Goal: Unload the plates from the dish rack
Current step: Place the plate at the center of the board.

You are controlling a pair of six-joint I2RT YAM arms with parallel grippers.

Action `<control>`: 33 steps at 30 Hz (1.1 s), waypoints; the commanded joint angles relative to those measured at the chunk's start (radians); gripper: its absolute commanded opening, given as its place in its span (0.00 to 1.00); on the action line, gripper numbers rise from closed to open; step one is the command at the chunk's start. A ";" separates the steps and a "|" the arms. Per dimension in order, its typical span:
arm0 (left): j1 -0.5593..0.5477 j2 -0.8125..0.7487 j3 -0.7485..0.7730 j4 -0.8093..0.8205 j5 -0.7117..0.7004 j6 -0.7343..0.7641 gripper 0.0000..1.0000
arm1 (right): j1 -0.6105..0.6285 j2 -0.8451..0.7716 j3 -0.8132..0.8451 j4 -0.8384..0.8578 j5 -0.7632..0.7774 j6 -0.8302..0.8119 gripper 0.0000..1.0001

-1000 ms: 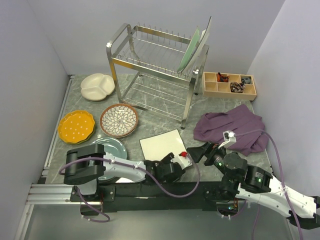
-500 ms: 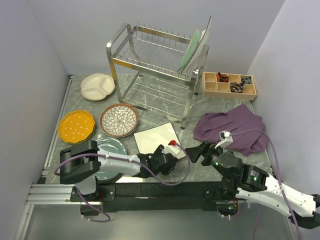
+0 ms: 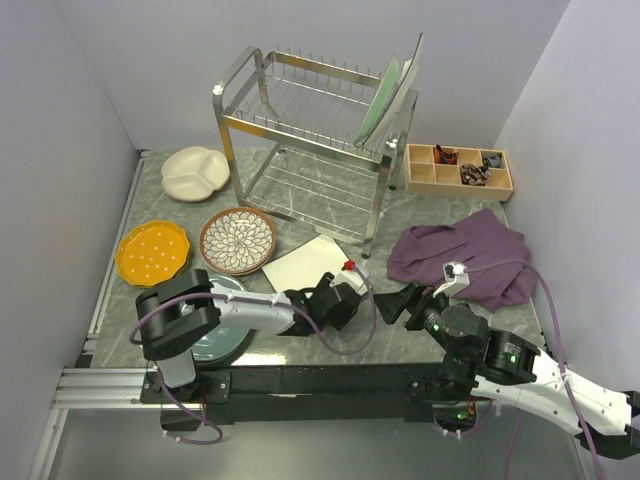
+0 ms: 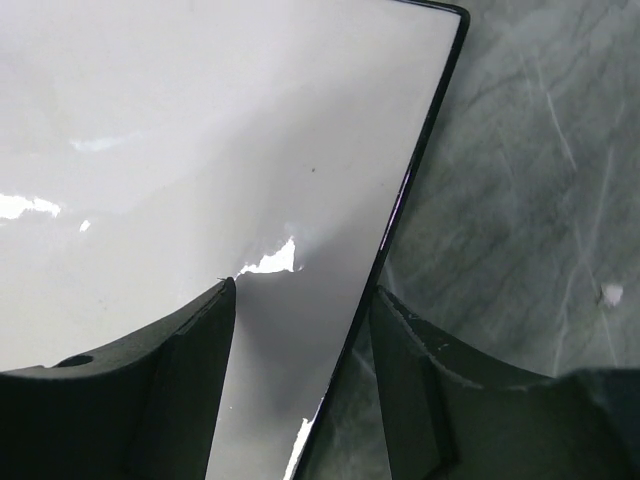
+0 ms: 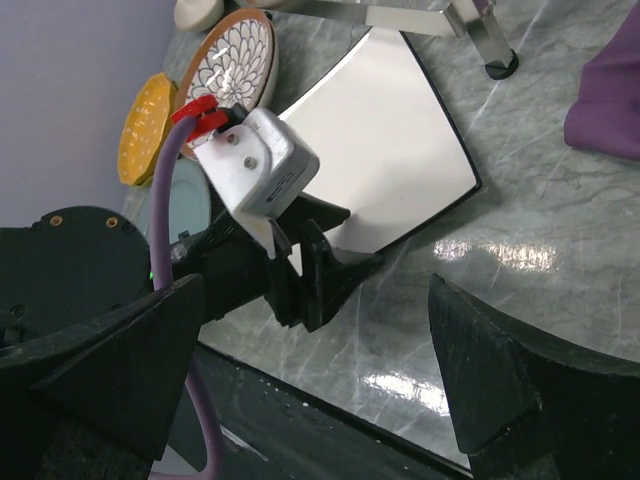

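Task status: five of the seven plates we can count are out of the dish rack point(image 3: 222, 100) and lie flat on the marble table point(image 3: 175, 210). These are the cream divided plate point(image 3: 195, 172), the orange dotted plate point(image 3: 152, 252), the brown petal-patterned plate point(image 3: 238, 240), the grey-blue plate point(image 3: 228, 287), partly covered by the left arm, and the white square plate point(image 3: 305, 262). The square plate sits turned at an angle, just in front of the rack. The left gripper point(image 4: 302, 295) is at its near right edge with its jaws apart. In the left wrist view, one finger lies over the white surface and the other over the marble, with the dark rim running between them. We judge that nothing is clamped, and we cannot tell whether the fingers touch the plate. The right gripper point(image 3: 400, 302) hangs well above the table near the left one, spread wide and empty. Two plates are left to unload: the pale green plate point(image 3: 378, 100) and a second pale plate point(image 3: 410, 70) behind it. Both stand upright at the right end of the upper tier. Surroundings: a purple cloth point(image 3: 460, 250) lies bunched to the right of the rack, with a wooden compartment tray point(image 3: 458, 170) beyond it. We judge that the rack's front right leg, close to the square plate's far corner, limits further placement there. The cloth takes up much of the free surface on the right.
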 commanded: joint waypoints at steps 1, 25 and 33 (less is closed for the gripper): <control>0.027 0.056 0.049 0.007 0.010 -0.004 0.60 | 0.004 -0.022 -0.009 0.026 -0.008 0.002 0.98; 0.107 0.148 0.185 0.097 0.001 -0.018 0.60 | 0.004 -0.079 -0.035 0.023 0.009 0.000 0.98; 0.116 0.188 0.233 0.114 0.008 -0.028 0.61 | 0.004 -0.080 -0.040 0.023 0.015 -0.001 0.98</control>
